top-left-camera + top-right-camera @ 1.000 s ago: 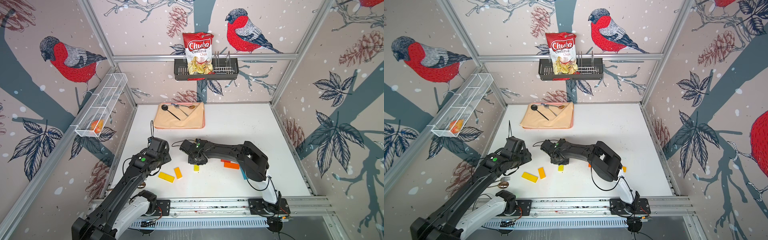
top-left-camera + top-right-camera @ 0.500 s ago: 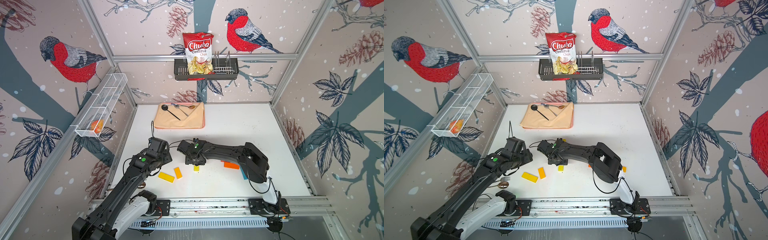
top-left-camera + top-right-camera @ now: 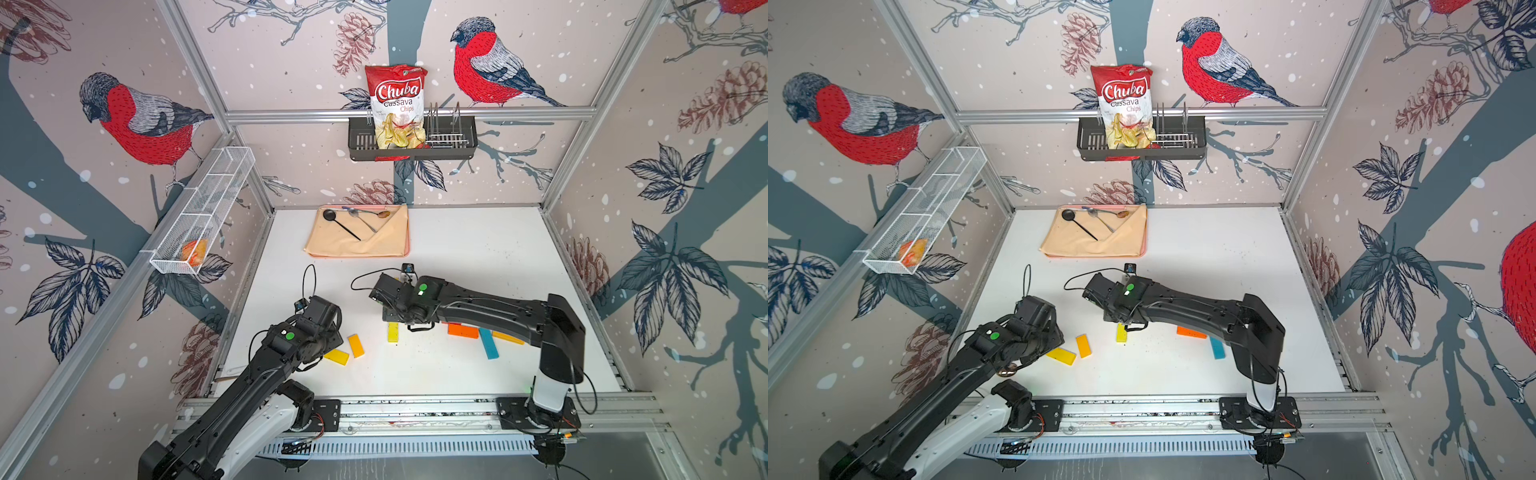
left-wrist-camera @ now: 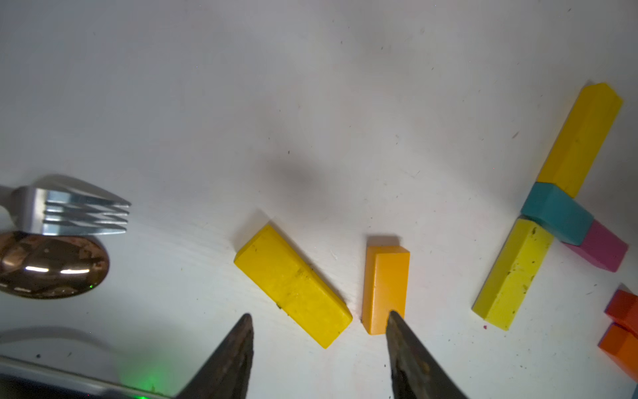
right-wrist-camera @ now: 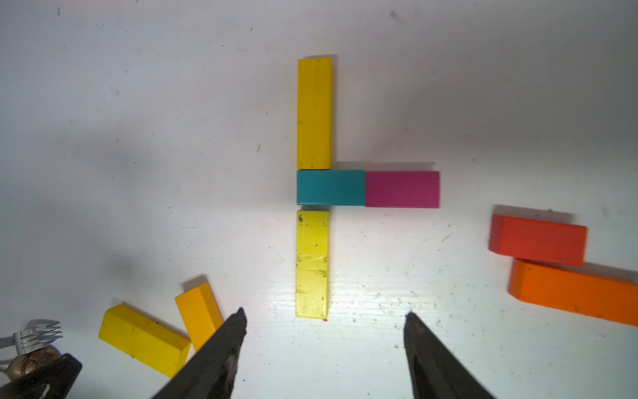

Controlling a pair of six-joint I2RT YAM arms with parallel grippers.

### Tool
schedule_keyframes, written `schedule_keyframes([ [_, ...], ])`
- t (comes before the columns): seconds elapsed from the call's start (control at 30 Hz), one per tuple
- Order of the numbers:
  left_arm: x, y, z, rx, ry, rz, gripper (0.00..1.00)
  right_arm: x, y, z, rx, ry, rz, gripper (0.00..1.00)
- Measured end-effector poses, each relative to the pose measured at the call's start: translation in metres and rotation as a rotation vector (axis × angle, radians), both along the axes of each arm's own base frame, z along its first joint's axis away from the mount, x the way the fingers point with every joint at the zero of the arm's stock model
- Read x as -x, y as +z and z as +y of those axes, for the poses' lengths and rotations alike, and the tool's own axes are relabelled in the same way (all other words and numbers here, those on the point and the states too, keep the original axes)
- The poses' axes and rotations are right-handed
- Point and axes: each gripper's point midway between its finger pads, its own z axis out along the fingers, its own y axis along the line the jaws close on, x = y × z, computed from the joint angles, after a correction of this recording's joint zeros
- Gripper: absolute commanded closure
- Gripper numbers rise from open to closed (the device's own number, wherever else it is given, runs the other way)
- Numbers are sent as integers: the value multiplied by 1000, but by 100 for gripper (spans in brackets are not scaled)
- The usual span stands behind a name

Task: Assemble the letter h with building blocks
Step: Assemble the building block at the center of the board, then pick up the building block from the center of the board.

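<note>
Since 1 second ago the right arm has risen, and the right hand (image 5: pixel 325 312) has let go. It now hangs released and empty above the near end of the stem. The left hand (image 4: pixel 319 314) has shifted down and sideways a little. It too is released, grasping nothing, low over 2 loose blocks.

We judge the letter over half built. At mid-bench 4 pieces lie flat. A long yellow block (image 5: pixel 314 114) and a short teal block (image 5: pixel 330 188) touch, and a paler yellow block (image 5: pixel 312 264) sits just near of the teal; these 3 make the stem. A magenta block (image 5: pixel 402 189) touches the teal's right end as the arch. Only the right leg, running near from the magenta, seems left.

Spares are the orange block (image 5: pixel 573 293) and red block (image 5: pixel 538 244) on the right, and a yellow spare (image 5: pixel 145 340) and amber block (image 5: pixel 198 311) on the left.

Around them we see bird-patterned walls (image 3: pixel 685 166), the scuffed white bench (image 3: pixel 478 257), a black rack (image 3: pixel 453 141) holding a chip bag (image 3: pixel 397 104), a wire basket (image 3: pixel 203 208), a peach cloth (image 3: pixel 357 245), and a fork (image 4: pixel 79 212) and spoon (image 4: pixel 51 266).
</note>
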Motion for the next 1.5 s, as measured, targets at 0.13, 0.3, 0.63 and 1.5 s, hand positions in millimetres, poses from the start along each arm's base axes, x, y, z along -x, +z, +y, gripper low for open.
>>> schedule_keyframes([
  [0.13,18,-29,6,-22,69,95,33,-3,8,-39,-24,-47,-22,26],
  [0.3,20,-51,4,-9,140,140,32,0,12,-70,-52,-78,-39,26],
  [0.63,-8,-54,-9,-15,178,127,37,4,13,-87,-86,-84,-53,25],
  [1.5,-22,-50,-7,-146,15,146,87,-12,49,-165,-225,-253,-164,24],
])
